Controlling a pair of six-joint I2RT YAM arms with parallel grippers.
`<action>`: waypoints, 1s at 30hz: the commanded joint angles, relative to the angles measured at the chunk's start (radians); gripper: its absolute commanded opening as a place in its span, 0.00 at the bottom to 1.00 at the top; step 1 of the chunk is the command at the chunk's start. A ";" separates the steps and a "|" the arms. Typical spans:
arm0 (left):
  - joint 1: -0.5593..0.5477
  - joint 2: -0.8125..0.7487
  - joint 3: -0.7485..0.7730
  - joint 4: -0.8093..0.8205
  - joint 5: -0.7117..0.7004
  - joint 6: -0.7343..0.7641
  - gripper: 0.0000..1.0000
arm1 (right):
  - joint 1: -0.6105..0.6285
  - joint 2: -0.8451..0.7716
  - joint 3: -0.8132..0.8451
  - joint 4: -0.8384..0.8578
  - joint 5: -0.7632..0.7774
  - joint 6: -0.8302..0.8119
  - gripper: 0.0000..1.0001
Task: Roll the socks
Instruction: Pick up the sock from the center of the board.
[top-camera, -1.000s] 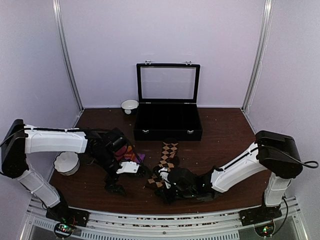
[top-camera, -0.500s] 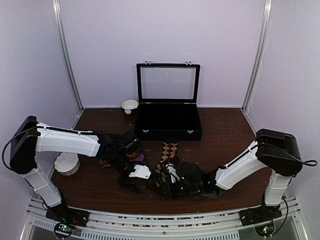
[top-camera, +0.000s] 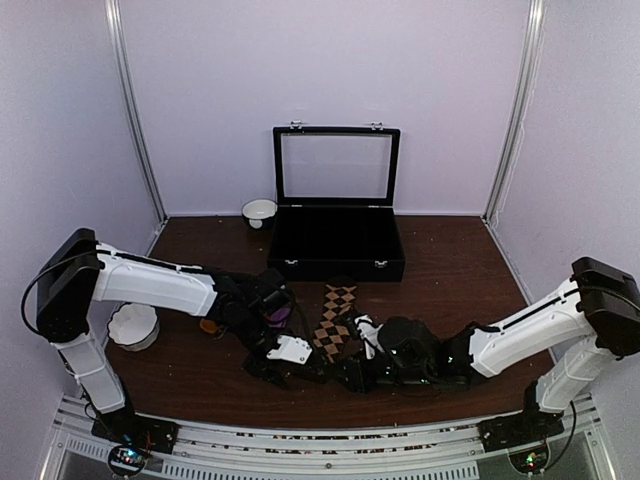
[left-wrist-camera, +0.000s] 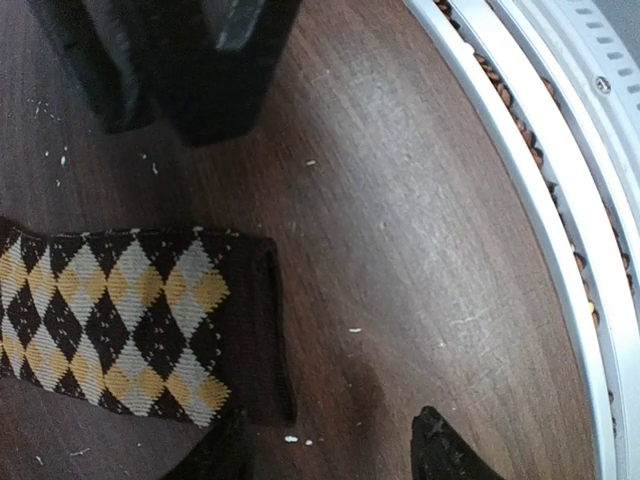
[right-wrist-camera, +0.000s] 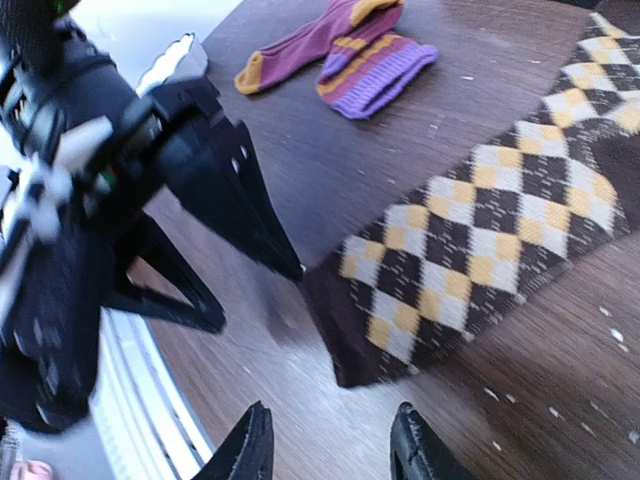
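Observation:
The dark brown argyle sock (top-camera: 335, 322) lies flat at the table's middle, its cuff toward the front. In the left wrist view the argyle sock (left-wrist-camera: 120, 320) lies left of my open, empty left gripper (left-wrist-camera: 330, 458), and its cuff edge is just ahead of the left fingertip (left-wrist-camera: 215, 455). My left gripper (top-camera: 283, 370) and right gripper (top-camera: 350, 375) face each other at the cuff. My right gripper (right-wrist-camera: 330, 450) is open and empty, just short of the argyle sock (right-wrist-camera: 480, 240). The magenta-red sock (right-wrist-camera: 340, 50) lies beyond; in the top view the magenta-red sock (top-camera: 279, 313) is mostly hidden under the left arm.
An open black case with a glass lid (top-camera: 336, 245) stands at the back. A small white bowl (top-camera: 259, 210) sits beside it and a larger white bowl (top-camera: 133, 325) at the left. The white front rail (left-wrist-camera: 560, 250) runs close to both grippers.
My left gripper has moved right, from over the magenta-red sock to the argyle cuff. My right arm has shifted to the right, its gripper rising a little beside the cuff.

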 joint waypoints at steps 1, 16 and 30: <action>-0.008 0.025 0.032 0.036 -0.017 0.012 0.55 | 0.037 -0.090 -0.065 -0.047 0.165 -0.036 0.42; -0.008 0.106 0.078 0.000 -0.069 0.012 0.32 | 0.191 -0.457 -0.042 -0.498 0.965 -0.009 1.00; -0.002 0.187 0.180 -0.141 -0.013 -0.029 0.07 | 0.273 -0.457 -0.345 0.030 0.784 -0.233 1.00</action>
